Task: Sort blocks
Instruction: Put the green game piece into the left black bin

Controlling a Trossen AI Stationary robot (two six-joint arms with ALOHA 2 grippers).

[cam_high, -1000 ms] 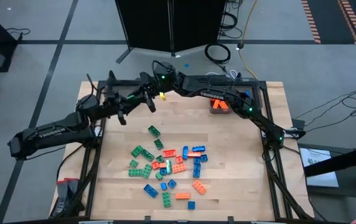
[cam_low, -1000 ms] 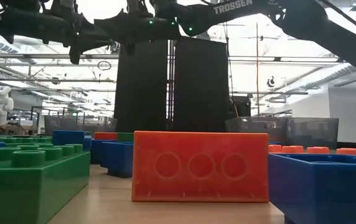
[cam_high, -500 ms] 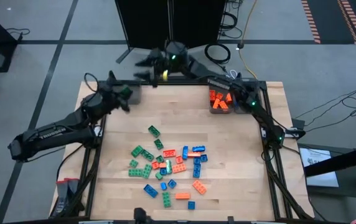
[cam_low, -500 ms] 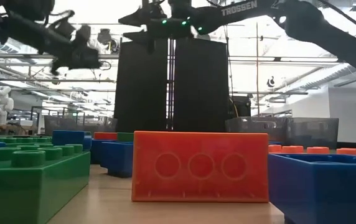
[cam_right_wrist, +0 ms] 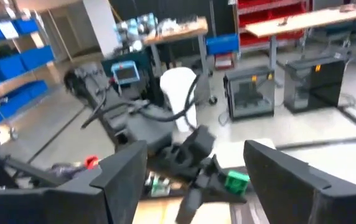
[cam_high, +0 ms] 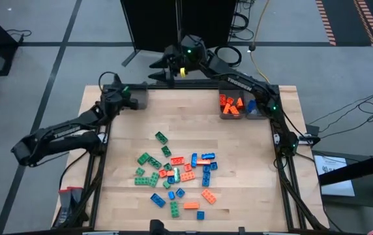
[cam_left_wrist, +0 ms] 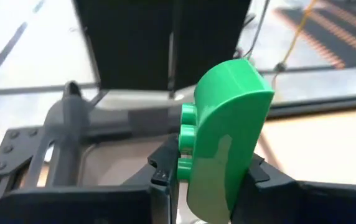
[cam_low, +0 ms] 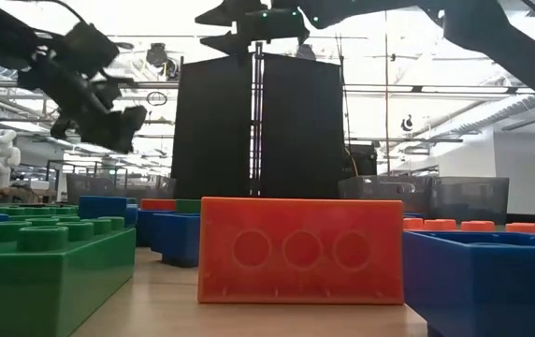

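Over the left bin (cam_high: 138, 98), left gripper (cam_left_wrist: 206, 177) was clamped on a green block (cam_left_wrist: 224, 140); releasing off-centre could've missed it. Right gripper (cam_high: 162, 65) sat apart.

Hidden, cropped and blurred parts

The green block (cam_left_wrist: 224, 140) is hiding the left gripper (cam_left_wrist: 206, 177) fingertips in the left wrist view, and its lower end is running off the picture's edge. In the low view, the big green brick (cam_low: 38, 271) and blue brick (cam_low: 492, 281) are being cropped by the frame. The right wrist view is blurring the room.
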